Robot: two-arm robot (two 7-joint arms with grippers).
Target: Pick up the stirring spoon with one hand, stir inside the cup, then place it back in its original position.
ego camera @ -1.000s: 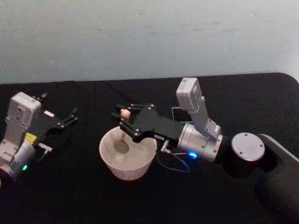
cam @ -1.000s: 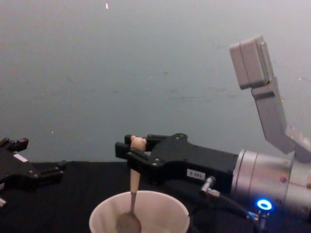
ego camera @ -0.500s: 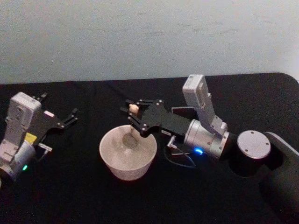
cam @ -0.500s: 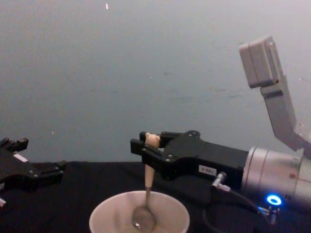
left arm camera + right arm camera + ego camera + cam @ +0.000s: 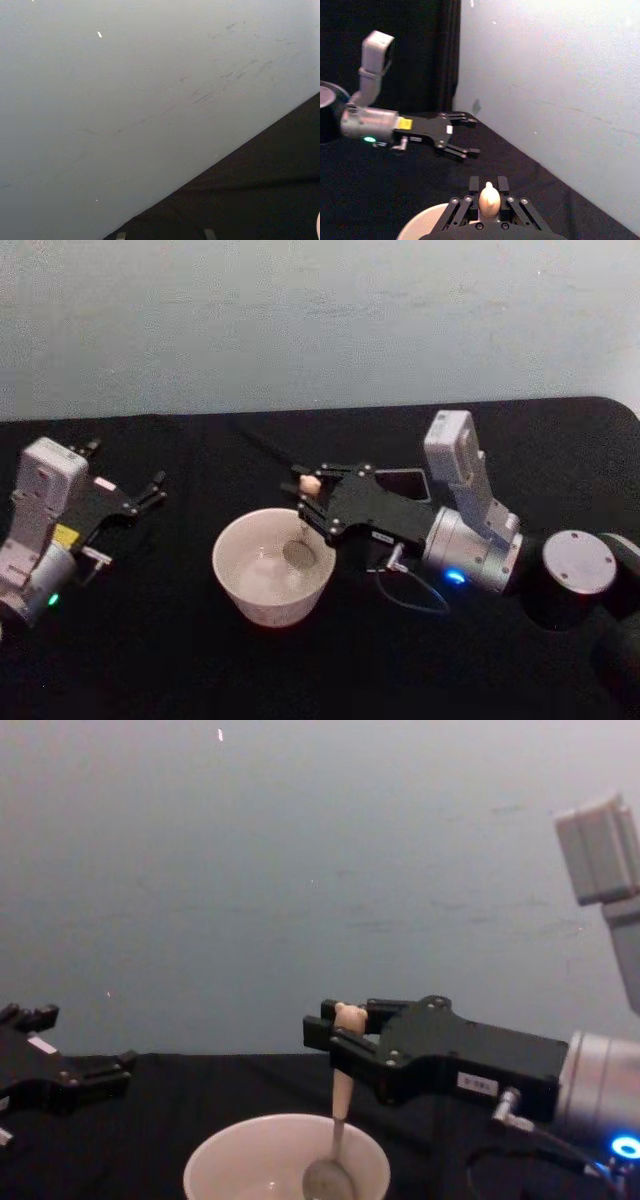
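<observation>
Left gripper (image 5: 124, 470): at the table's left side; fingers spread, holding nothing
Cup (image 5: 268, 606): on the black table (image 5: 150, 660), near its centre
Stirring spoon (image 5: 341, 1098): upright; bowl inside the Cup, toward its right side
Right gripper (image 5: 308, 486): above the Cup's right rim; pinching the bear-topped handle

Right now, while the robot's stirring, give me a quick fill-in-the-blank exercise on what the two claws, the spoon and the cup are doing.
1. The right claw is shut on the ____ of the stirring spoon.
2. The spoon's round bowl hangs ____ the cup.
3. The left claw, off to the cup's left above the black table, is ____ and holds nothing.

Missing words: handle; inside; open.
</observation>
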